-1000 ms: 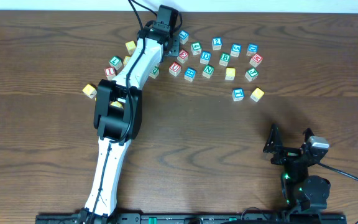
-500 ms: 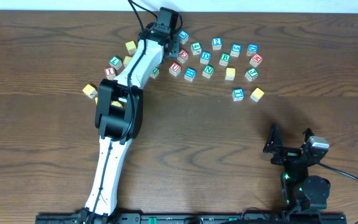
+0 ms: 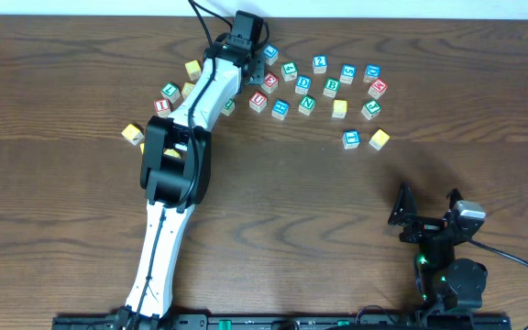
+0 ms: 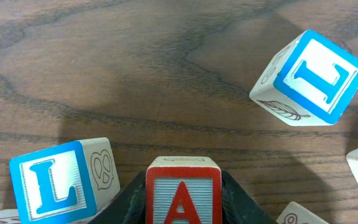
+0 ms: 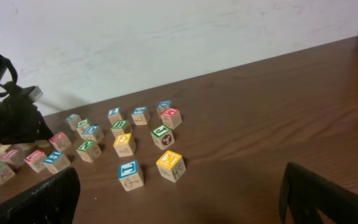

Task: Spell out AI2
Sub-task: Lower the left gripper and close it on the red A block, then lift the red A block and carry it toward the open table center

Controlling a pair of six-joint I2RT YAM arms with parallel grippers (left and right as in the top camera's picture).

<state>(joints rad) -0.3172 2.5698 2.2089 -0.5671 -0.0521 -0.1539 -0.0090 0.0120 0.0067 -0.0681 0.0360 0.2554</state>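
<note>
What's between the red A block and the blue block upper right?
Between red A block and blue block, only bare table: left wrist view.

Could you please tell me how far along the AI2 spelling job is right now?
Done: nothing is laid out; no word row shows on the table. In hand: the left gripper has its jaws closed on the red A block. Left: placing the A, then fetching I and 2 from the scattered blocks. The right gripper sits open, idle.
</note>
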